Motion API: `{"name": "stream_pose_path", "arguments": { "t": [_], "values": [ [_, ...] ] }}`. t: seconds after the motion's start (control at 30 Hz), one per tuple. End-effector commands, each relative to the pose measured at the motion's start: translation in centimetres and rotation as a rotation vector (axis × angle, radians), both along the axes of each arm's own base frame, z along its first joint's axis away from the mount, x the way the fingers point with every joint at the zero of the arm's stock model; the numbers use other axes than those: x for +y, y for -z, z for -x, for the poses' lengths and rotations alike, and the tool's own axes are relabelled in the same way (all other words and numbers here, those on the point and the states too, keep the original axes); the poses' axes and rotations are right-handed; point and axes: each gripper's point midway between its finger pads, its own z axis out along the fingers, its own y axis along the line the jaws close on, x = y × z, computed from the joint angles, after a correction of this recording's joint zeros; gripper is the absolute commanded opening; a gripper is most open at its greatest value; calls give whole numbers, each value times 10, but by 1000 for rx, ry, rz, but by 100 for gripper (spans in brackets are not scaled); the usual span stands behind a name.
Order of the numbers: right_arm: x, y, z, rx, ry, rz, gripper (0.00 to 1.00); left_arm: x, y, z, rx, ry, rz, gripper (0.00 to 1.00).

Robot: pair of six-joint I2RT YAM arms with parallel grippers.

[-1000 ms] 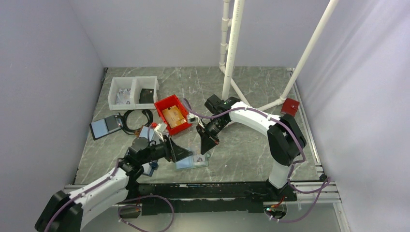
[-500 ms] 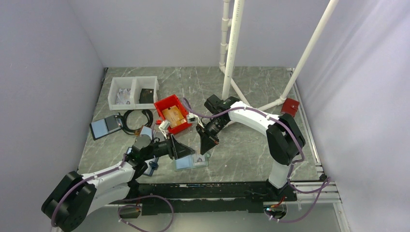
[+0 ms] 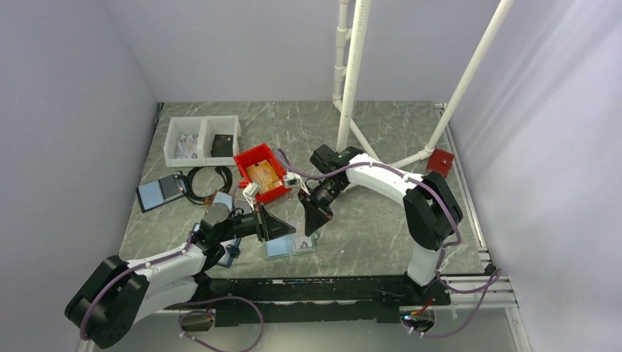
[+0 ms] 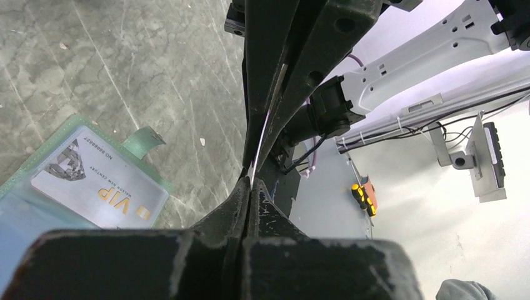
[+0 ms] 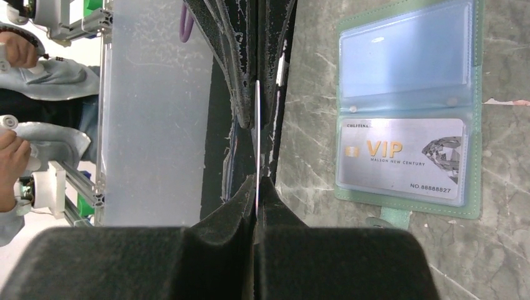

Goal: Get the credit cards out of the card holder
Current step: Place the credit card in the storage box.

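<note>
The card holder (image 3: 290,246) lies open near the table's front edge, teal-edged with clear pockets (image 5: 409,106) (image 4: 69,187). A pale VIP credit card (image 5: 403,159) (image 4: 94,184) sits in the pocket nearest the tab; the other pocket looks empty. Just above the holder, a second credit card (image 5: 257,137) (image 4: 257,147) shows edge-on as a thin pale line. My right gripper (image 5: 257,182) (image 3: 309,226) is shut on one end of it. My left gripper (image 4: 250,181) (image 3: 290,232) is shut on the opposite end, tip to tip with the right.
A red bin (image 3: 262,174) holding a tan item stands behind the grippers. A white two-compartment tray (image 3: 203,139), a black cable coil (image 3: 207,182) and a dark folder (image 3: 160,192) lie at the left. White pipe legs (image 3: 350,95) rise at the back; a red block (image 3: 441,161) sits far right.
My left gripper's jaws have closed onto the card that the right gripper was holding. The left arm has shifted slightly; the right arm and card holder have stayed put.
</note>
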Motion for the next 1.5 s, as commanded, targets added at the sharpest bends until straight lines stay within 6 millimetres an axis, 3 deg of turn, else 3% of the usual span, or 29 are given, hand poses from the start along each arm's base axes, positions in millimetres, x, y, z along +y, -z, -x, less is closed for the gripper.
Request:
{"name": "stream_pose_path", "arguments": {
  "t": [0.0,0.07,0.1,0.13,0.17,0.2,0.23,0.5,0.67,0.87,1.17,1.47],
  "values": [
    [9,-14,-5,-48,-22,-72,0,-6,-18,2,-66,51,32,0],
    [8,-12,-6,-66,-23,-60,6,-4,-7,-1,-23,28,-19,0],
    [7,-12,-8,-82,-23,-52,19,-1,-4,-4,-18,1,-57,0],
    [5,-11,-9,-100,-20,-44,24,3,5,-6,16,-29,-110,0],
    [3,-13,-11,-130,-20,-40,65,7,7,-7,28,-52,-143,0],
    [2,-13,-12,-159,-18,-35,95,12,9,-6,43,-74,-167,0],
    [0,-13,-13,-181,-12,-29,99,16,9,-6,50,-98,-182,0],
    [-8,-14,-16,-338,-31,-4,100,57,10,-8,99,-287,-372,0],
    [-14,-20,-14,-415,-57,-10,100,78,-7,-26,54,-396,-485,0],
    [-17,-29,-11,-472,-65,-27,100,98,-39,-64,-72,-457,-627,0],
    [-15,-31,0,-525,-101,-33,100,151,-83,-129,-229,-533,-718,0],
    [-15,-33,2,-543,-108,-36,100,207,-94,-178,-283,-636,-815,0]
  ]
}}
